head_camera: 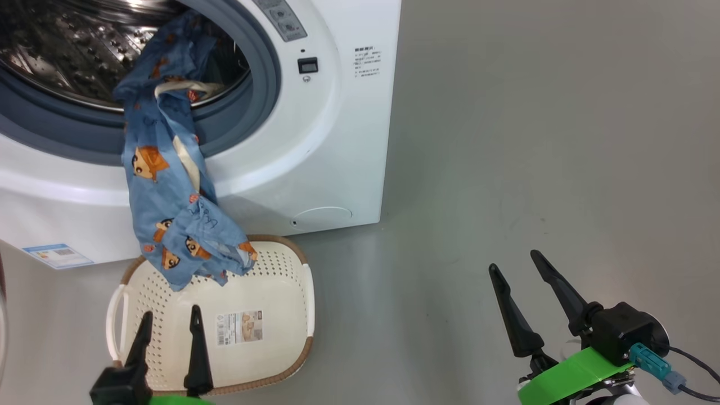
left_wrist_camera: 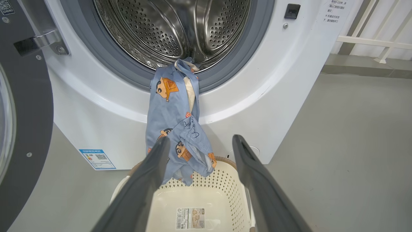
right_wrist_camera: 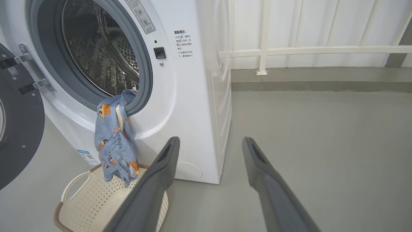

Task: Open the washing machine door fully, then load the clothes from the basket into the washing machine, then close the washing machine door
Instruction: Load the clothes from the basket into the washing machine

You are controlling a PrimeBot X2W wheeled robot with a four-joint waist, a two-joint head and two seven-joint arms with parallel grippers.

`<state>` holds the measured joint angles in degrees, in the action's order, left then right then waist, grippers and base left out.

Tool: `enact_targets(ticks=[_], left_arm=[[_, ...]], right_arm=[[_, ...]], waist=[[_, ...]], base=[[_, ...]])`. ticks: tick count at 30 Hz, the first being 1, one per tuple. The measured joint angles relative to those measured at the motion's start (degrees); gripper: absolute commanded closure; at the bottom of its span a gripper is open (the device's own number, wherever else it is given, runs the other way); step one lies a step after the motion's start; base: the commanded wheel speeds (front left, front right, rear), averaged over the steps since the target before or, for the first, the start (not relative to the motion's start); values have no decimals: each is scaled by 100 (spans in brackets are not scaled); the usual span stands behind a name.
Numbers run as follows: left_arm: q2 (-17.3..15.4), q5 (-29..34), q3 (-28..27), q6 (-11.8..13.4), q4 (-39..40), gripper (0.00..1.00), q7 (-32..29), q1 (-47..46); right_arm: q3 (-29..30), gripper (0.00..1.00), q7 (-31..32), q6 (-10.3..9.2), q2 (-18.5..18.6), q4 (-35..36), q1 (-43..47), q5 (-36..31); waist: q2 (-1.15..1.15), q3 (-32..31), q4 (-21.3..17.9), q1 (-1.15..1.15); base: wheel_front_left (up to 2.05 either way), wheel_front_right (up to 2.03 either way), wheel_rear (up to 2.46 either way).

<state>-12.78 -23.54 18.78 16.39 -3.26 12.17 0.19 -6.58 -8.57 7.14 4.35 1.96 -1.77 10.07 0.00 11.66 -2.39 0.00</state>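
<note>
The white washing machine (head_camera: 337, 140) stands with its door (left_wrist_camera: 25, 106) swung wide open to the left. A light-blue piece of the clothes (head_camera: 169, 185) hangs over the grey rubber ring, its top inside the steel drum (left_wrist_camera: 170, 29) and its lower end dangling into the cream basket (head_camera: 275, 281) on the floor. Apart from that hanging end, the basket holds nothing on its floor. My left gripper (head_camera: 171, 319) is open above the basket's near side, holding nothing. Off to the right my right gripper (head_camera: 514, 261) is open over bare floor. The clothes (right_wrist_camera: 114, 141) and basket (right_wrist_camera: 83, 196) also show in the right wrist view.
Grey floor (head_camera: 534, 140) spreads to the right of the machine. A white railing (right_wrist_camera: 305, 50) and a low kerb run along the wall behind. The open door (right_wrist_camera: 16, 129) juts out on the machine's left side. A blue sticker (left_wrist_camera: 96, 158) marks the machine's lower front.
</note>
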Motion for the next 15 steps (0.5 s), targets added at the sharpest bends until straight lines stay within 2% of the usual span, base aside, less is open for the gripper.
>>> enact_targets(ticks=[9,15], left_arm=[[38,-131,-35,-127,-564,0,9,-503],[110,-392,-137,-441,-1599,0,-10,-1394]], right_arm=[[-47,0,-1,0,54,85,-70,9],[-223,0,-44,0,107,131,-374,29]], waist=[[0,256,-27,0],[0,663,-94,0]], base=[[0,0,0],[0,0,0]])
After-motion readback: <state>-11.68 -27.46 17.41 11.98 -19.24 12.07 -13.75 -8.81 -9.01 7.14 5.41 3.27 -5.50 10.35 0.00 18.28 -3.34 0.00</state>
